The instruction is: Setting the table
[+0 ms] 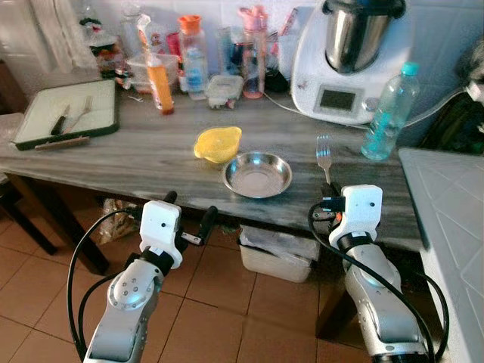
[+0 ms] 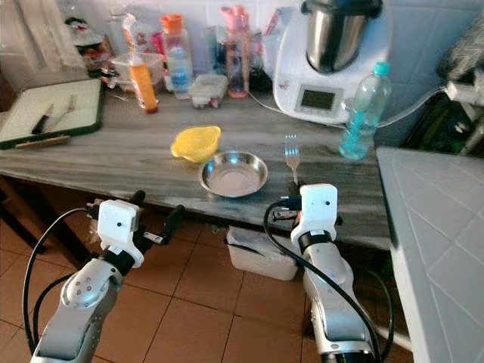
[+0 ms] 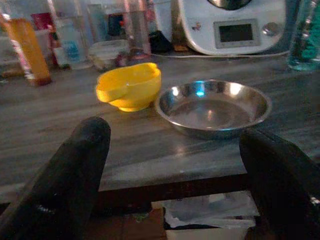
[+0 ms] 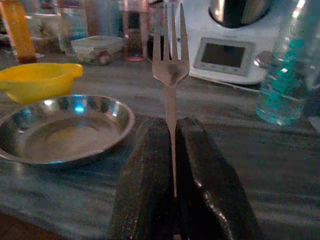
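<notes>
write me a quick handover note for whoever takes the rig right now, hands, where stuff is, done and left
Right hand: shut on the fork, holding it over the table, right of the steel plate.
Left hand: open, holding nothing, in front of the table edge facing the yellow bowl and plate.
Done: plate and bowl sit side by side near the front edge.
Left: lay the fork down beside the plate. Another fork and a knife lie on the green tray, far left.

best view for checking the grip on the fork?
Right wrist view: the fork stands close up, its handle pinched between the right end effector fingers, tines clear. Both eye views show it small from above, held right of the steel plate, with the grip hidden behind the wrist. The left wrist view adds nothing on it.
</notes>
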### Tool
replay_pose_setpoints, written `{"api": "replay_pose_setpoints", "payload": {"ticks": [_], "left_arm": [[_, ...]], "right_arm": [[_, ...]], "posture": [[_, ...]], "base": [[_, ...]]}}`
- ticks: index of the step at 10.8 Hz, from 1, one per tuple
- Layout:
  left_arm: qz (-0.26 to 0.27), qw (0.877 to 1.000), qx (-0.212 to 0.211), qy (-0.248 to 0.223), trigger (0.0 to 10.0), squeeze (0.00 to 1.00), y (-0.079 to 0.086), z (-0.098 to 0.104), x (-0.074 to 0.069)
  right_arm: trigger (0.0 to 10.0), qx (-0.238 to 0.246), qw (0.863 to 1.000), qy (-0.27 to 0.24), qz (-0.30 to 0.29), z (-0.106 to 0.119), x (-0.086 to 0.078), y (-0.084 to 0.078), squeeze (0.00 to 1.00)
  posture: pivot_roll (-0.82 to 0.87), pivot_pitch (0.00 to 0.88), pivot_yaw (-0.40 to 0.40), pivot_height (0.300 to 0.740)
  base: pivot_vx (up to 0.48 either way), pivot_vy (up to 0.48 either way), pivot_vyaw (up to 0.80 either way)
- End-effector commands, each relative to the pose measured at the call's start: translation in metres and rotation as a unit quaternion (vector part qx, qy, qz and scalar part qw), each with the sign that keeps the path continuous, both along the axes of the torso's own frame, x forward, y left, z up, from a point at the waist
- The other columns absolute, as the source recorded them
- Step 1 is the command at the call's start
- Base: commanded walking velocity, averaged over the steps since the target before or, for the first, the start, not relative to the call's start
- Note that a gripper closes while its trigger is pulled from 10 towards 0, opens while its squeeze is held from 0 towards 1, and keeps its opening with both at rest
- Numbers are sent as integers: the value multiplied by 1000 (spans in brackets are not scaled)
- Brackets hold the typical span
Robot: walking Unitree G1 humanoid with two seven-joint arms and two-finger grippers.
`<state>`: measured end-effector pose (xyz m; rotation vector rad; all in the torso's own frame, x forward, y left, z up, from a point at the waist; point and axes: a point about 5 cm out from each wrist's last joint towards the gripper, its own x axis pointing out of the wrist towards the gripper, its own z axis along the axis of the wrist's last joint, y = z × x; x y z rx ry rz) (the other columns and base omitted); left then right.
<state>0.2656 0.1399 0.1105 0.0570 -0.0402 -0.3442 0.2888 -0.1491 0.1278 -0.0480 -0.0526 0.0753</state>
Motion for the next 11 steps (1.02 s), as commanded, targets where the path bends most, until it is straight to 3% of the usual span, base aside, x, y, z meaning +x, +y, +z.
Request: {"api": "replay_pose_setpoints", "payload": {"ticks": [1,8,11], "left_arm": [[-9,1000,-1,-5,10000,0,-1,4,-1],[-26,1000,-4,-1,10000,0,-5,3,-2],[-19,1000,-8,6,10000,0,-7,-1,-8]], "right_arm": [[10000,2,1000,0,-6,1,0,-3,0],[10000,3,1000,4,-9,0,-2,-4,0],[10000,6,1000,-3,17,3,8,7,0]], "posture": [[96,0,38,740],[89,0,36,740],[97,0,28,740]], "base": [[0,0,-788],[0,0,-788],[0,0,-179]]}}
